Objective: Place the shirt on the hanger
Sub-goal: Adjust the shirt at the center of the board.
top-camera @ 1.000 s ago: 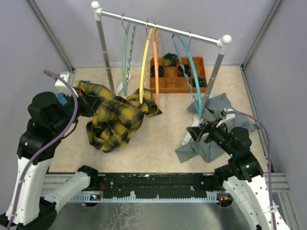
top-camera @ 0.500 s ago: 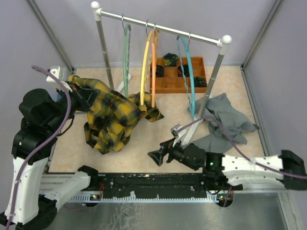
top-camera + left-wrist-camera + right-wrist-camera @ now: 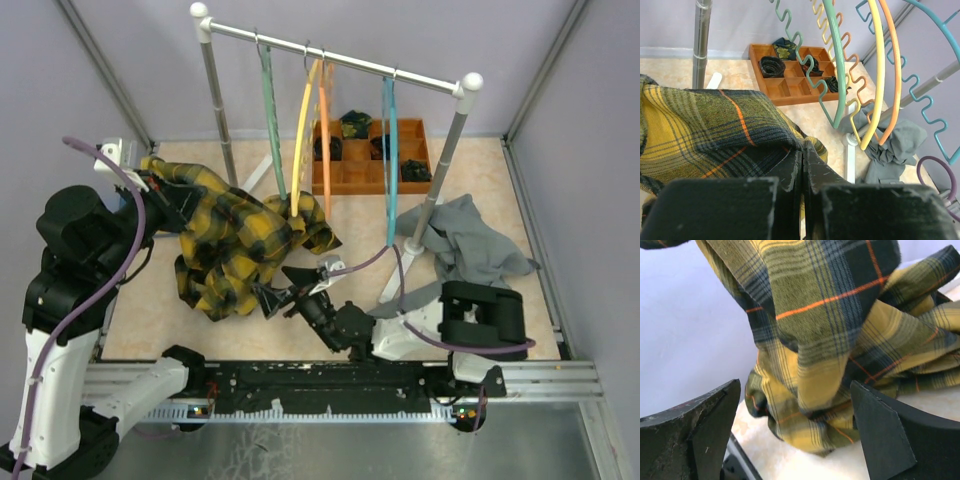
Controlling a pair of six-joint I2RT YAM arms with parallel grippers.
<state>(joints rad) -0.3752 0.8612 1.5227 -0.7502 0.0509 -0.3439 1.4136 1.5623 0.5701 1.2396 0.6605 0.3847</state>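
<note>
Top external: shirt [image 3: 238, 250] held up at left, hanger [image 3: 390, 150] on the rail [image 3: 330, 60].
Left gripper [image 3: 803, 165] pinches a plaid fold to raise it; right gripper [image 3: 283, 287] gapes beside it, probably for a second hold.

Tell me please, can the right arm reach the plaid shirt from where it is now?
Probably yes. The right end effector is open and points at the shirt, close to its hanging lower folds, with nothing between them. The left end effector holds the shirt's upper part raised.
</note>
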